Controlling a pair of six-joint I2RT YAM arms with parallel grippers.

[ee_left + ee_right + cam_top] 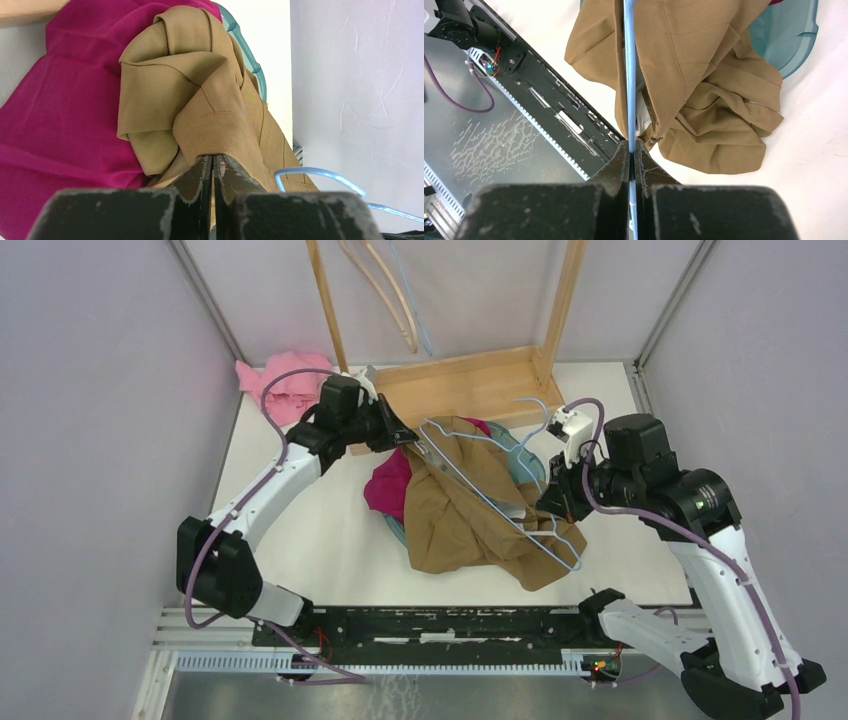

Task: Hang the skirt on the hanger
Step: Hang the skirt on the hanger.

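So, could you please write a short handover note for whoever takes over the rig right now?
Left gripper: shut on an edge of the tan skirt.
Right gripper: shut on the blue wire hanger.
Skirt: heaped over the teal basket and magenta cloth, hanger lying across it.
Done: both things gripped.
Left: get the skirt onto the hanger.

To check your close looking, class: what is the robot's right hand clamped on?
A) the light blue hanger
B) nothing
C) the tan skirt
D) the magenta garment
A: the right wrist view shows the right hand shut on the light blue hanger, its thin wire pinched there.
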